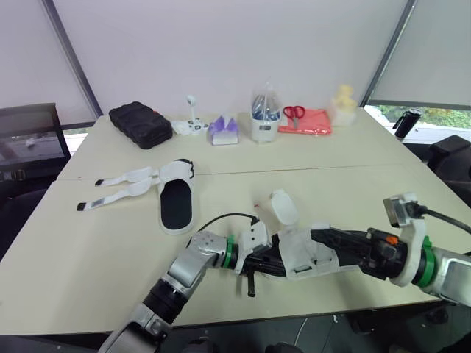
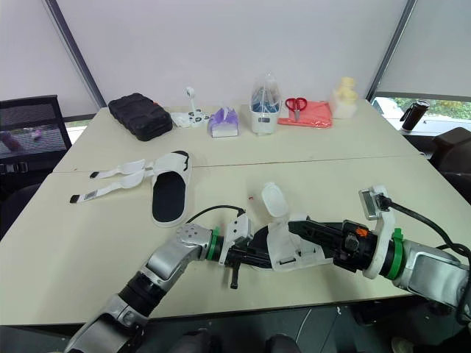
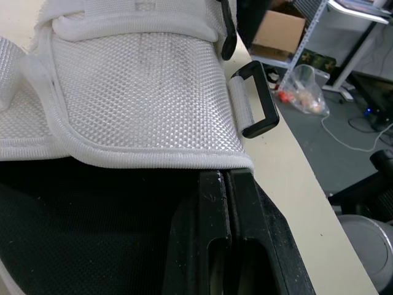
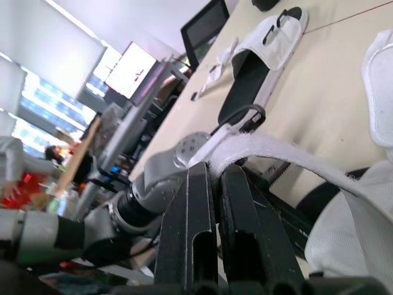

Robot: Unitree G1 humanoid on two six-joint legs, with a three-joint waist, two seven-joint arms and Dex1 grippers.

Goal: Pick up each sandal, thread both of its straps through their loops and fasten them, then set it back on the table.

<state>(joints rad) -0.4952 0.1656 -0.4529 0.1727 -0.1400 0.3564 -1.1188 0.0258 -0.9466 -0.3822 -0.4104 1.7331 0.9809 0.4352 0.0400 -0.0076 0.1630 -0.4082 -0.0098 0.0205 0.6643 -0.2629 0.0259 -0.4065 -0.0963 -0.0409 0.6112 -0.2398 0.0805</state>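
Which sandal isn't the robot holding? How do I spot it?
Find the big beige table. On the robot's left side lies a white sandal with a black insole, alone, two straps stretched out flat. The other sandal is gripped near the front edge.

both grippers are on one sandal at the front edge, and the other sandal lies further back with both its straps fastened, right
Not quite. In the left eye view the other sandal lies further back, but both its straps are unfastened, splayed on the table toward the robot's left. The left gripper and right gripper are on the front sandal.
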